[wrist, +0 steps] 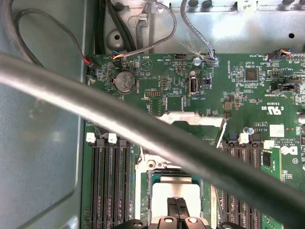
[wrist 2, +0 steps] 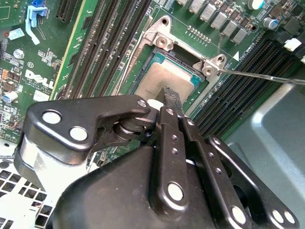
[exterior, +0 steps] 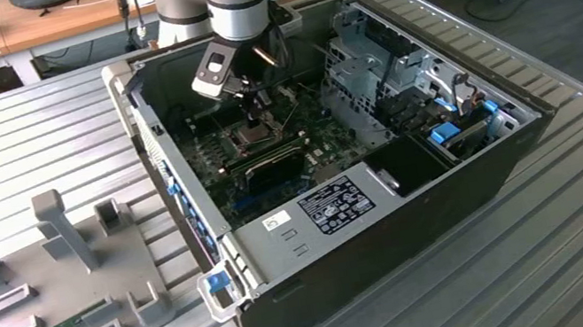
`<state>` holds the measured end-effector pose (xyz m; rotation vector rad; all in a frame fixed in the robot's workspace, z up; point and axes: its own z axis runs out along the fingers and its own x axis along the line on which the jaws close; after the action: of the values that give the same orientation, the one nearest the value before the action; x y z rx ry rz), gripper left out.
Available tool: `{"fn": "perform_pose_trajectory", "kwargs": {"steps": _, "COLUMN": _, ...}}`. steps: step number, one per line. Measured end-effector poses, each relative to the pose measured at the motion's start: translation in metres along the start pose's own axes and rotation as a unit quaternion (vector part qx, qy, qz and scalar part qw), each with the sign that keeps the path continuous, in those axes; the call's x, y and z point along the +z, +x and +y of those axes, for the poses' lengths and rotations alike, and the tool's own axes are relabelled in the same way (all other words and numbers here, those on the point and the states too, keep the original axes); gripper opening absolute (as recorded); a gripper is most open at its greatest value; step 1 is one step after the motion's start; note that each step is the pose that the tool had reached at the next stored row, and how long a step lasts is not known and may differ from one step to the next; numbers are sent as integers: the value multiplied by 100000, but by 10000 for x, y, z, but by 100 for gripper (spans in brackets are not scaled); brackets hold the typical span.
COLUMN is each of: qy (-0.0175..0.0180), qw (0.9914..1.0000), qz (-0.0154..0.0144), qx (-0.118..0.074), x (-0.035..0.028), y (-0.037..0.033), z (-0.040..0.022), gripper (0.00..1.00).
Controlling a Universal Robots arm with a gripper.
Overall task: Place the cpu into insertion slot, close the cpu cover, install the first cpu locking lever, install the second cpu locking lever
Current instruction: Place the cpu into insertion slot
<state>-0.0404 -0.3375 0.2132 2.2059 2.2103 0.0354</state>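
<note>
In the exterior view the gripper (exterior: 251, 119) hangs inside the computer case (exterior: 335, 273), directly above the insertion slot (exterior: 258, 139); any sideways push here could, I judge, skew the chip on the socket pins

In the second wrist view the fingers (wrist 2: 170, 102) are pressed together, holding nothing, their tip at or just over the cpu (wrist 2: 159, 82), which lies in the slot

In the first wrist view the cpu cover (wrist: 188, 118) looks raised, beyond the chip

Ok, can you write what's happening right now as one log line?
silver-grey square cpu chip: in dark-framed square socket | thin silver metal cover plate: open, off chip | jaws: shut, tips at chip top
</note>
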Motion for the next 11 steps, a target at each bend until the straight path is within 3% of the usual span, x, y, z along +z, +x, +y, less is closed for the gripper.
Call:
{"fn": "perform_pose_trajectory", "kwargs": {"steps": 6, "qy": 0, "qw": 100000, "qz": 0, "qx": 4, "x": 1, "y": 0, "z": -2, "gripper": 10}}
{"fn": "perform_pose_trajectory", "kwargs": {"steps": 11, "qy": -2, "qw": 100000, "qz": 6, "qx": 12, "x": 57, "y": 0, "z": -7, "gripper": 10}}
